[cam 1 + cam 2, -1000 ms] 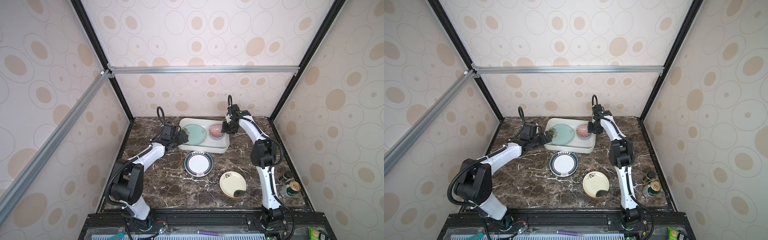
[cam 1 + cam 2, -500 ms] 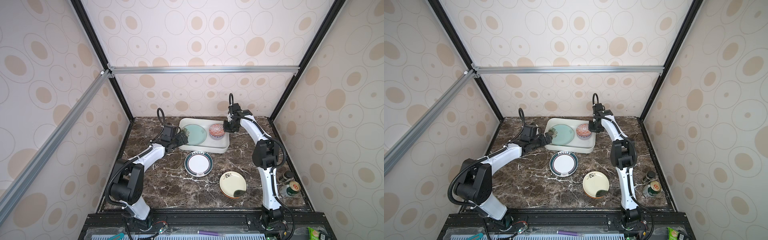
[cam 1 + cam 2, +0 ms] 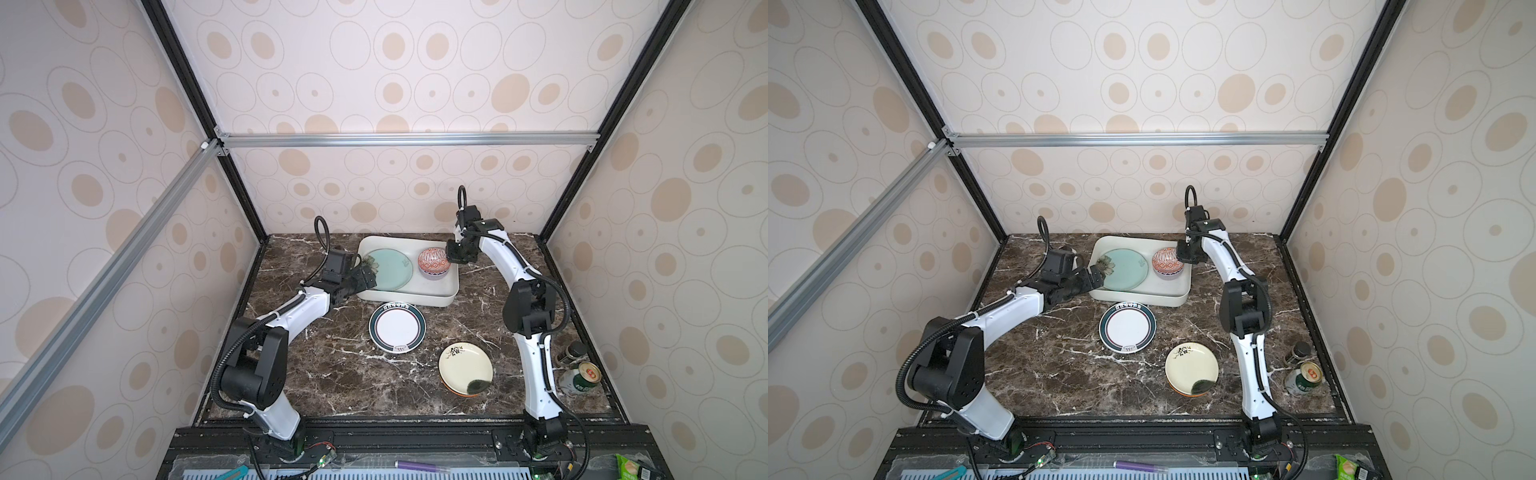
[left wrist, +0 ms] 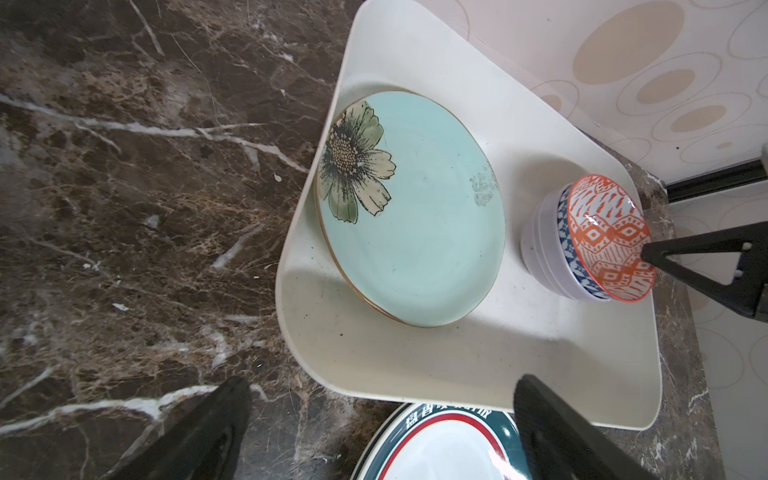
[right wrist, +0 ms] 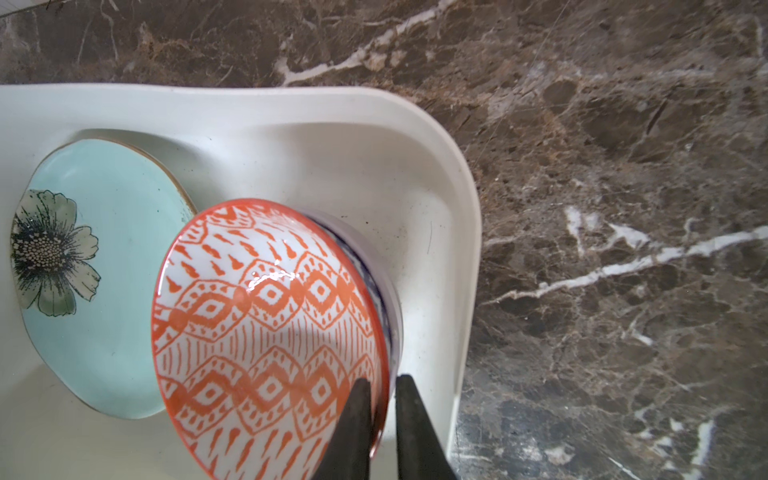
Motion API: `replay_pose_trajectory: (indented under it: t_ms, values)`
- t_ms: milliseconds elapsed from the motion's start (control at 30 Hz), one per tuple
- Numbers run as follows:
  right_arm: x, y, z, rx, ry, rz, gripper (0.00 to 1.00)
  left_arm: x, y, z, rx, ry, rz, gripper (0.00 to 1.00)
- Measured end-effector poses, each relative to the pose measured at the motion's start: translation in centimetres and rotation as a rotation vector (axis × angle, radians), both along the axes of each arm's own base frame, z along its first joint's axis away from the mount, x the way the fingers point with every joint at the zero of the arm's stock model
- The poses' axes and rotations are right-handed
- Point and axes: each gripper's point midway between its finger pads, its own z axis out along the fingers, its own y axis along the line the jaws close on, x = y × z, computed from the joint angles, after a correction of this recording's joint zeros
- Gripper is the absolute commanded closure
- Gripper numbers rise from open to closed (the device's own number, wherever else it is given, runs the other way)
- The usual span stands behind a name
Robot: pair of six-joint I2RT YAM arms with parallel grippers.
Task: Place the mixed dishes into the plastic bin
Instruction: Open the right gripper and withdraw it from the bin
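The plastic bin (image 3: 446, 291) (image 3: 1142, 297) (image 4: 457, 353) (image 5: 415, 166) stands at the back of the marble table. In it lie a pale teal plate (image 3: 388, 269) (image 4: 415, 232) (image 5: 108, 249) and a red-white bowl (image 3: 433, 259) (image 4: 606, 237) (image 5: 257, 332) nested in a lavender bowl (image 4: 536, 241). My right gripper (image 3: 451, 255) (image 5: 380, 382) is shut on the red-white bowl's rim, one finger inside and one outside. My left gripper (image 3: 368, 274) (image 4: 382, 382) hangs open and empty at the bin's front left corner. A green-rimmed white plate (image 3: 397, 327) (image 4: 449, 453) and a cream floral plate (image 3: 466, 368) lie on the table.
A green drink can (image 3: 582, 378) and a small dark jar (image 3: 573, 353) stand at the table's right front edge. The patterned back wall rises just behind the bin. An orange rim shows under the cream plate.
My right gripper's jaws have narrowed onto the red-white bowl's rim. The bowl, the plates and my left arm have stayed where they were.
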Motion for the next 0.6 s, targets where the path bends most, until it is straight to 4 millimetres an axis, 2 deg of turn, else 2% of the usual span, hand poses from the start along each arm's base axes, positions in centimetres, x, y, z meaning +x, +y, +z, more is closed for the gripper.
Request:
replay_pose_trajectory:
  t_ms: [167,300,400,533,600]
  values:
    - [0.1,0.1,-0.7,0.002,0.015,0.002,0.78,0.1,0.0,-0.8,0.014,0.013,-0.009,0.01]
    - [-0.2,0.2,-0.6,0.003,0.022,0.014,0.58,1.0,0.0,-1.5,0.056,0.027,-0.022,0.01]
    - [-1.0,0.1,-0.5,0.002,0.022,0.026,0.50,2.6,0.0,-1.3,0.110,0.025,-0.029,0.01]
    - [-3.2,-0.4,1.7,0.001,0.010,0.036,0.50,4.7,0.3,-0.5,0.186,0.002,-0.029,0.02]
    - [-4.4,-0.8,3.8,0.004,-0.021,0.033,0.49,5.4,0.7,-0.5,0.231,-0.005,-0.025,0.03]
